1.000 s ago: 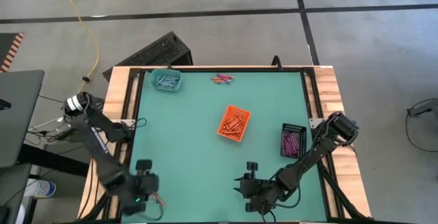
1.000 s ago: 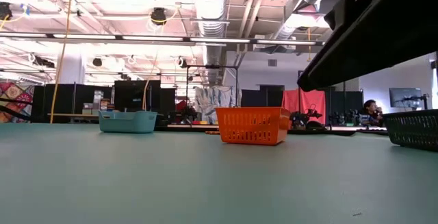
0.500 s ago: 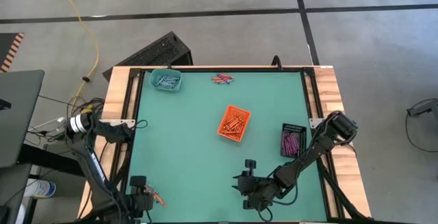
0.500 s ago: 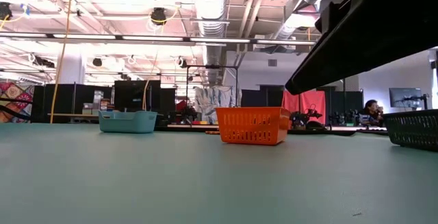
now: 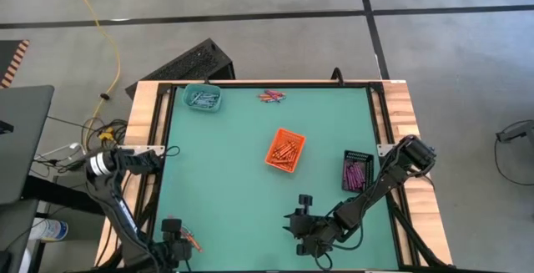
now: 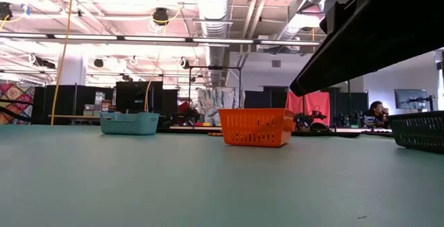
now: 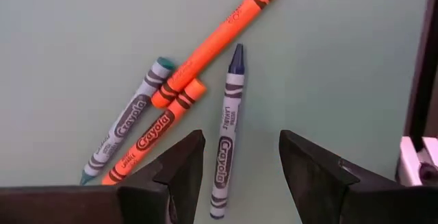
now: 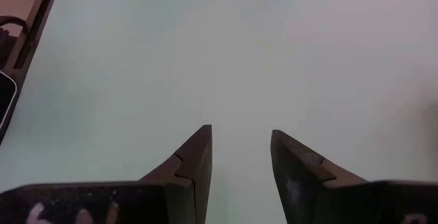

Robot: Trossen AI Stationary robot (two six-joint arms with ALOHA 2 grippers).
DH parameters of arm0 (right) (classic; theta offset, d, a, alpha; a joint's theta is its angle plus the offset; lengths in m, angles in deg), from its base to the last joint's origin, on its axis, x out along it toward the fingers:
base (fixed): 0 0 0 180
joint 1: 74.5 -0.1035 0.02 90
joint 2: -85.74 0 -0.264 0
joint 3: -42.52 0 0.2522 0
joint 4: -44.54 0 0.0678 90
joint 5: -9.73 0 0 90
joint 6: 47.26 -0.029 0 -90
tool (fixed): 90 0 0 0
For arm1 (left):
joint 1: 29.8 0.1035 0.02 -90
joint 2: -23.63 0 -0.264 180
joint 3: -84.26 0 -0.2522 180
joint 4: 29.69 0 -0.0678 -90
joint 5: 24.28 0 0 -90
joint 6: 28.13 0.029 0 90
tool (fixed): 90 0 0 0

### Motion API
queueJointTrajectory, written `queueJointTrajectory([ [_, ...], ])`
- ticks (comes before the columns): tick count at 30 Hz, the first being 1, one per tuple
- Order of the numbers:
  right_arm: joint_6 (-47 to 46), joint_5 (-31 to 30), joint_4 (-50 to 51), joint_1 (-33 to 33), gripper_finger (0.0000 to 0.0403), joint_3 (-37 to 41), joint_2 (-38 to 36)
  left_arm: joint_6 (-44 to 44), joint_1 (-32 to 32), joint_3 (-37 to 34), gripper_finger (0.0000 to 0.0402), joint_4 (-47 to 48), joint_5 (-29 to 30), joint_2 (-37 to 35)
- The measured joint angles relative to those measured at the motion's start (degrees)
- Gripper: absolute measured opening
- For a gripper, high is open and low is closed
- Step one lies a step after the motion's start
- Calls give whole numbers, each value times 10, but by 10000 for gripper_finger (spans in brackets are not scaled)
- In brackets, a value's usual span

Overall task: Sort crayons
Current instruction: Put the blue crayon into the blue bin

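At the counter's [image 5: 242, 181] near left corner, the left pincer [image 7: 238, 157] has come down, fingers apart, over four loose crayons [image 7: 226, 133], ready to pick one; the right pincer [image 8: 239, 157] waits apart and empty.

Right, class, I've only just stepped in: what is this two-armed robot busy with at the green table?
It is sorting crayons by colour. Three small trays already hold some: the teal tray, the orange tray and the dark tray. The left gripper hangs open over four loose crayons at the table's near left corner, its fingers on either side of a blue one. A few more crayons lie at the far edge. The right gripper waits open and empty over bare table.
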Motion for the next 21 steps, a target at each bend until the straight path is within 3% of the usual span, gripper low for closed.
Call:
queueJointTrajectory([
  [6,1,0,0,1,145,0,0,3,6,-2,158,-2,-3,11],
  [21,1,0,0,1,145,0,0,61,25,-1,24,-41,-51,20],
])
